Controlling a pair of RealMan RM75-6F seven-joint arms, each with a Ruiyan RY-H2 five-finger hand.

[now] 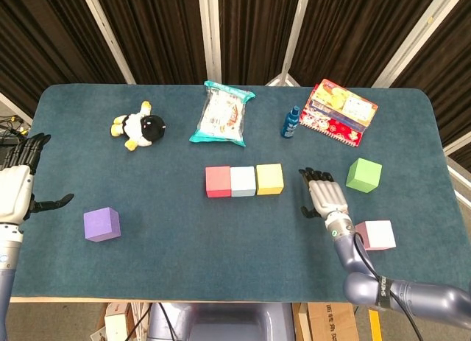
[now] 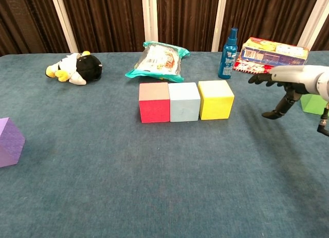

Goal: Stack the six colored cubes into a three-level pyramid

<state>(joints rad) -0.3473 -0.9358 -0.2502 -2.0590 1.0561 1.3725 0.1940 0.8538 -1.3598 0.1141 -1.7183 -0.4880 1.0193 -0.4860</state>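
Three cubes sit in a row on the bench [image 1: 147,267], side by side and touching: red cube [image 1: 218,182], pale blue cube [image 1: 243,181], yellow cube [image 1: 270,179]. Nothing is stacked on them. The other three lie apart from the row: the purple cube [image 1: 101,224] toward the near left, the green cube [image 1: 364,174] to the right of the row, and the pink cube [image 1: 375,235] nearer the front edge on the right.

The right hand [image 1: 324,195] hovers between the yellow and green cubes, touching neither, its fingers spread and holding nothing. The left hand [image 1: 16,186] is at the left edge of the bench, fingers apart and likewise holding nothing, well away from the purple cube.

Along the far side lie a plush toy [image 1: 138,126], a snack bag [image 1: 221,114], a blue bottle [image 1: 291,122] standing upright, and a box [image 1: 338,111] just beside the bottle.
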